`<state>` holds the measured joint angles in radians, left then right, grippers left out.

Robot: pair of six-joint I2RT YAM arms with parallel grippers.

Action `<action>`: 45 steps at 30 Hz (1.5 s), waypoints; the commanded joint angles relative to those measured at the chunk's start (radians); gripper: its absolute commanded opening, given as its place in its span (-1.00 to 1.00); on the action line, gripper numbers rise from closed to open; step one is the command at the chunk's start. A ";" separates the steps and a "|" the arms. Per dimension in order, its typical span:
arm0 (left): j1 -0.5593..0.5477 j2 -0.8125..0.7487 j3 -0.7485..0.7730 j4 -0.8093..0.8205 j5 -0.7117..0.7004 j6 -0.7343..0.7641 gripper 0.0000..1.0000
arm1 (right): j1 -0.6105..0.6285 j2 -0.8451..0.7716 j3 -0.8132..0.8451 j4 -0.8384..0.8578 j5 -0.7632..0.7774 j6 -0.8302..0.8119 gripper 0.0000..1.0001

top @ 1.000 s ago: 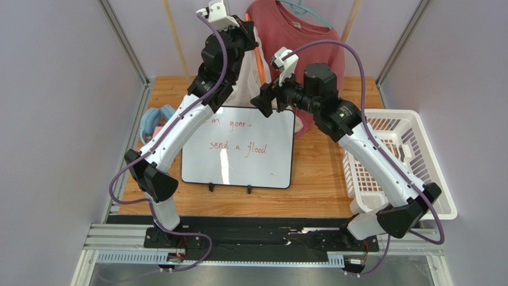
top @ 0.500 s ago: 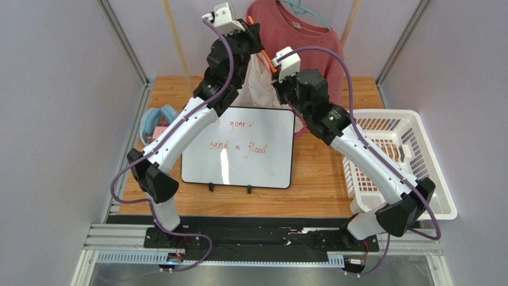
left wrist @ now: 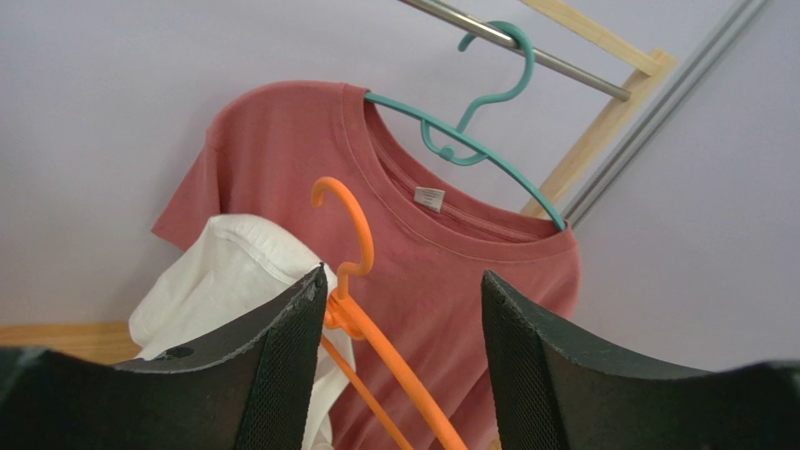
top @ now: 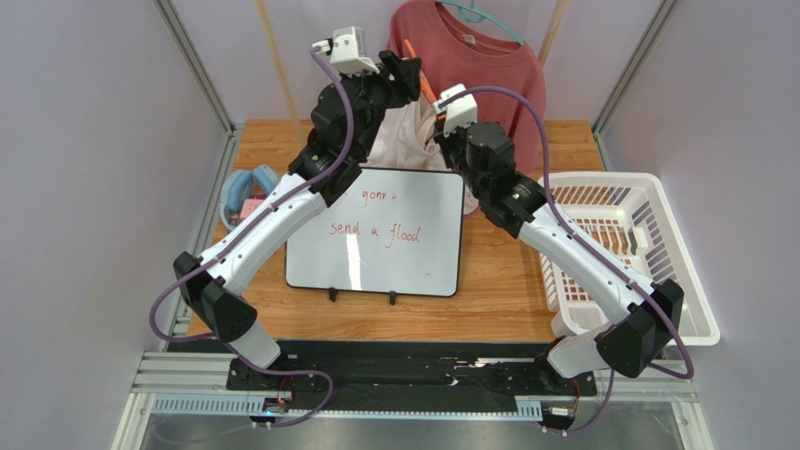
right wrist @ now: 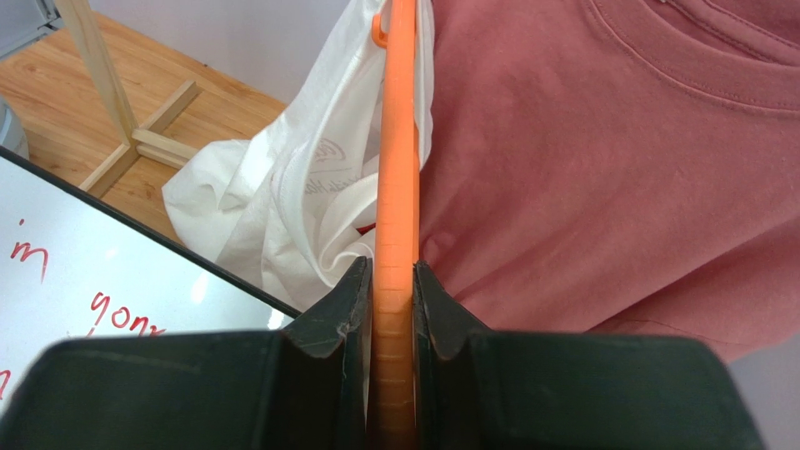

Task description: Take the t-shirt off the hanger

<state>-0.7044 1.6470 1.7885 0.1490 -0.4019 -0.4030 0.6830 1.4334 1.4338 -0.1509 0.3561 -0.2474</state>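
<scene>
A white t-shirt (left wrist: 225, 272) hangs bunched on an orange hanger (left wrist: 364, 246), off the rail and in front of a red shirt. My right gripper (right wrist: 392, 265) is shut on the orange hanger's (right wrist: 398, 169) arm, and the white t-shirt (right wrist: 300, 197) droops to its left. My left gripper (left wrist: 404, 277) is open around the hanger's neck. The neck rests against the left finger and stands clear of the right one. From above, the left gripper (top: 406, 67) sits over the white t-shirt (top: 399, 141) and the orange hanger (top: 424, 86).
A red t-shirt (left wrist: 451, 281) hangs on a teal hanger (left wrist: 488, 112) from the metal rail (left wrist: 526, 47) just behind. A whiteboard (top: 376, 230) lies mid-table. A white basket (top: 657, 244) stands at the right and blue items (top: 246, 192) at the left edge.
My right gripper came up to the orange hanger and shut on its arm. My left gripper then opened and let go of the hanger's neck, and the left arm dropped slightly.
</scene>
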 commanded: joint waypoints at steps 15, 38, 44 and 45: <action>0.215 0.041 0.022 -0.325 0.777 -0.068 0.67 | -0.043 -0.165 -0.065 0.136 -0.112 0.177 -1.00; 0.217 0.157 0.005 -0.353 0.456 -0.069 0.58 | -0.043 -0.271 -0.055 0.033 -0.154 0.261 -1.00; 0.272 0.229 0.098 -0.456 0.475 -0.126 0.69 | -0.045 -0.337 -0.015 -0.048 -0.170 0.319 -1.00; 0.275 0.246 0.100 -0.450 0.482 -0.131 0.69 | -0.043 -0.343 -0.012 -0.058 -0.175 0.335 -1.00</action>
<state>-0.4622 1.8652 1.8221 -0.2668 0.0700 -0.4892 0.6407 1.1614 1.3609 -0.1905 0.1837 0.0307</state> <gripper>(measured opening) 0.844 0.169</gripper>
